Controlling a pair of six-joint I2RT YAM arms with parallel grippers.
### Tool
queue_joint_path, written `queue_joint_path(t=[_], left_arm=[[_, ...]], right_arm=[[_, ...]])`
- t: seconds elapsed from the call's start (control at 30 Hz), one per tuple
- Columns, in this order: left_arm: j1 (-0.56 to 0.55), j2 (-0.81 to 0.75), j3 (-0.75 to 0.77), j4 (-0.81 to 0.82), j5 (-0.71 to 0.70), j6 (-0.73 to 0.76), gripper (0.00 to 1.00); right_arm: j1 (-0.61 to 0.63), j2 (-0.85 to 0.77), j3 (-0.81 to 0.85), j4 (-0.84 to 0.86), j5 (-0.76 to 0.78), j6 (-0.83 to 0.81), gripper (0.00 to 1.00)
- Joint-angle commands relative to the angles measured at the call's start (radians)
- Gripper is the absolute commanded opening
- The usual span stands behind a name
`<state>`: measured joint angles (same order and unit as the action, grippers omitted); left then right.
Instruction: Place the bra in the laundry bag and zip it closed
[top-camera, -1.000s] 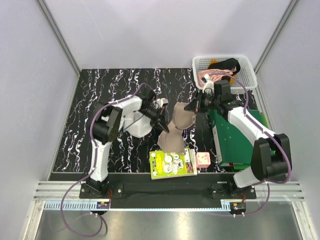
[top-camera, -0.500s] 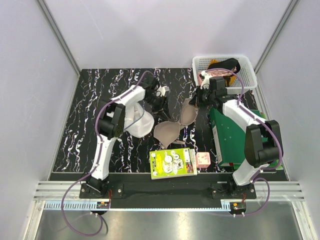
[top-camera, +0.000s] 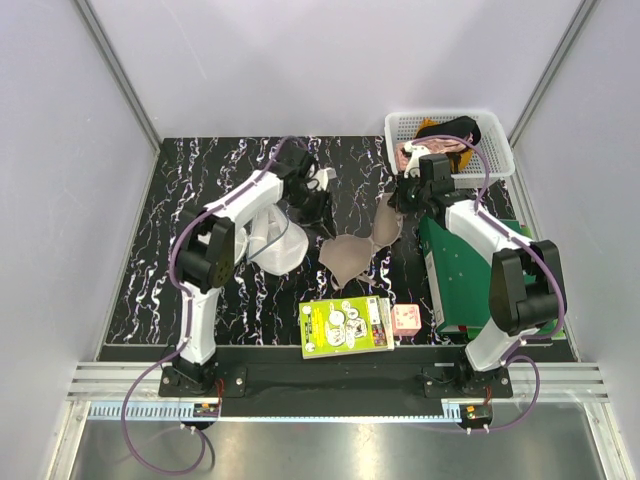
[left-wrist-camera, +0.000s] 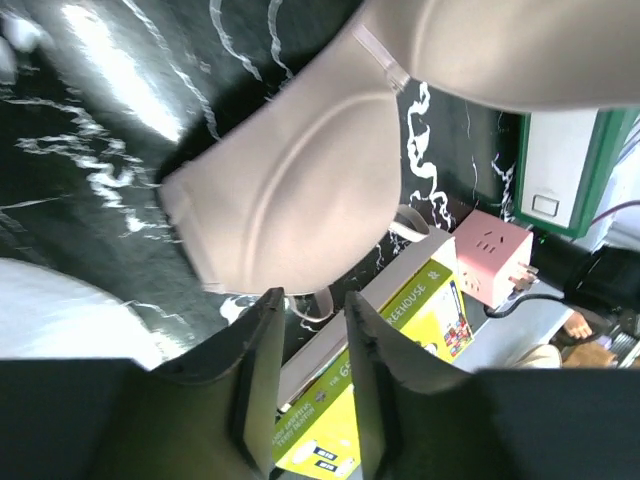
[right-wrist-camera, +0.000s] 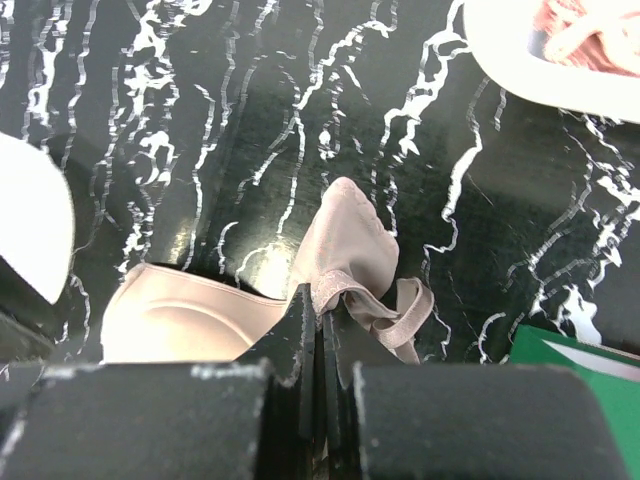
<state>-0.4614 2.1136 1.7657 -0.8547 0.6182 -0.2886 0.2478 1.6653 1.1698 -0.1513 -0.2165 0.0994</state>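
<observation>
The beige bra (top-camera: 352, 254) lies on the black marbled table, one end lifted toward the back right. My right gripper (top-camera: 400, 196) is shut on that end's lace edge (right-wrist-camera: 322, 292), and a strap loop (right-wrist-camera: 405, 318) hangs beside it. The left gripper (top-camera: 318, 206) hovers just left of the bra, open, with nothing between its fingers (left-wrist-camera: 262, 380). In the left wrist view a moulded cup (left-wrist-camera: 290, 200) lies just beyond the left gripper (left-wrist-camera: 310, 305). The white mesh laundry bag (top-camera: 276, 246) lies under the left arm, to the left of the bra.
A white lattice basket (top-camera: 497, 150) with pink and black garments stands at the back right. A green box (top-camera: 465, 272) lies under the right arm. A yellow-green book (top-camera: 347, 326) and a pink cube (top-camera: 405, 320) sit at the near edge.
The left gripper let go of the bra, opened and drew back toward the far side. The right gripper pulled its end of the bra toward the back right, stretching it out.
</observation>
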Motion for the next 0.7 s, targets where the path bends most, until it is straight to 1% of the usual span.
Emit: queue_joint_path(t=[0.0, 0.07, 0.2, 0.37, 0.43, 0.6, 0.67], left_arm=[[-0.040, 0.006, -0.055, 0.058, -0.043, -0.032, 0.27], [-0.046, 0.031, -0.064, 0.074, -0.048, -0.043, 0.25], [-0.056, 0.058, -0.075, 0.088, -0.080, -0.050, 0.24], [-0.063, 0.098, -0.091, 0.121, -0.075, -0.075, 0.21], [-0.066, 0.101, -0.098, 0.137, -0.077, -0.087, 0.20], [-0.068, 0.094, -0.100, 0.169, -0.074, -0.116, 0.19], [-0.069, 0.086, -0.107, 0.180, -0.078, -0.127, 0.18]], right_arm=[[0.010, -0.071, -0.010, 0.029, 0.054, 0.020, 0.00], [0.033, -0.094, -0.010, 0.018, 0.063, 0.023, 0.00], [0.094, -0.121, -0.021, -0.013, 0.118, 0.028, 0.00], [0.177, -0.125, -0.021, -0.067, 0.238, 0.048, 0.00], [0.214, -0.127, -0.024, -0.077, 0.276, 0.089, 0.00], [0.263, -0.098, -0.018, -0.080, 0.258, 0.250, 0.00], [0.289, -0.079, -0.009, -0.083, 0.258, 0.282, 0.01]])
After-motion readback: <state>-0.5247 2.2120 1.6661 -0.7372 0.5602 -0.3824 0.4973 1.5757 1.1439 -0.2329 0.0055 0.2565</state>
